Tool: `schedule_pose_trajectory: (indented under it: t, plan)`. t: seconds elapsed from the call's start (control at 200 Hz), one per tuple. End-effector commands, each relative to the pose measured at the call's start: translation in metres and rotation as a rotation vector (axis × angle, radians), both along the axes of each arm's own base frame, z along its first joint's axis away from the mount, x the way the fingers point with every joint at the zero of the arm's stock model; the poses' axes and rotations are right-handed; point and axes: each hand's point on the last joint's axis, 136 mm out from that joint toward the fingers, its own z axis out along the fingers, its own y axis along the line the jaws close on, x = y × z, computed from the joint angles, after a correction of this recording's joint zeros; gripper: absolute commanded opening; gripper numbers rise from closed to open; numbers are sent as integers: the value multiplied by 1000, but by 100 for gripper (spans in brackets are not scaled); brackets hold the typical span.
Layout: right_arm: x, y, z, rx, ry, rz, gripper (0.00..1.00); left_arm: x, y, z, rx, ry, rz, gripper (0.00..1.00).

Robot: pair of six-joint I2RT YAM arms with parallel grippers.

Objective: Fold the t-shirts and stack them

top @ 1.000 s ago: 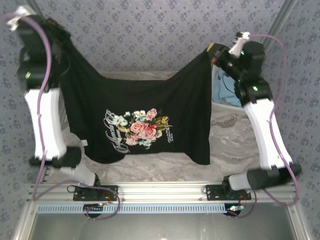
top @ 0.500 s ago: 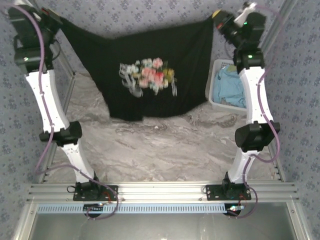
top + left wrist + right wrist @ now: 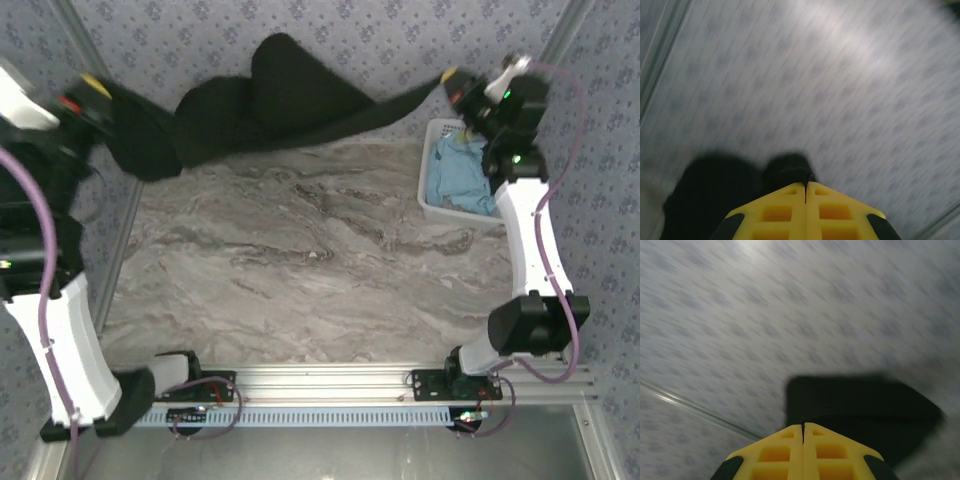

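Note:
The black t-shirt (image 3: 270, 100) billows in the air over the far end of the table, stretched between both arms, its print hidden. My left gripper (image 3: 100, 92) at the far left is shut on one end of it; black cloth (image 3: 740, 190) bunches at the yellow jaws (image 3: 805, 186). My right gripper (image 3: 447, 82) at the far right is shut on the other end, with black cloth (image 3: 860, 410) past its closed jaws (image 3: 803, 426). A light blue t-shirt (image 3: 458, 178) lies crumpled in the white basket (image 3: 432, 205).
The grey marbled tabletop (image 3: 300, 270) spreads below the shirt. The basket stands at the table's far right edge, under the right arm (image 3: 525, 230). Patterned blue-grey wall (image 3: 380, 40) backs the scene, with metal frame posts (image 3: 565, 30) at the corners.
Both arms swung the black shirt away from the camera and up; it went from hanging flat with the rose print showing to billowing over the table's far end, print hidden.

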Motion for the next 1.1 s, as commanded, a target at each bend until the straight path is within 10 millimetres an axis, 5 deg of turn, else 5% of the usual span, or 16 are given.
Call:
schedule_pose_trajectory:
  t: [0.0,0.035,0.04,0.07,0.19,0.265,0.33,0.525,0.769,1.014,1.094]
  plan:
    - [-34,18,-114,-120,271,16,0,6,-11,-160,-65,394,-5,0]
    - [-48,25,-143,-146,326,21,0,-4,-20,-202,-70,481,-26,0]
    - [-53,26,-162,-152,367,28,0,-5,-21,-208,-70,494,-25,0]
    - [-66,26,-194,-174,445,17,0,-16,-26,-245,-74,574,-21,0]
    - [-111,31,-278,-286,651,35,0,-55,-44,-371,-153,836,-30,0]
    - [-132,26,-315,-343,777,44,0,-74,-50,-423,-171,947,-35,0]
    - [-151,18,-336,-424,879,65,0,-86,-52,-449,-207,1008,-15,0]
    - [-203,-10,-355,-566,1032,11,0,-101,-54,-481,-302,1093,28,0]
    - [-265,-29,-358,-619,1185,-21,0,-100,-56,-484,-282,1139,29,0]
    - [-313,-34,-383,-603,1321,-2,0,-102,-54,-490,-256,1175,33,0]
    - [-309,-33,-388,-575,1323,-26,0,-105,-53,-492,-250,1185,40,0]
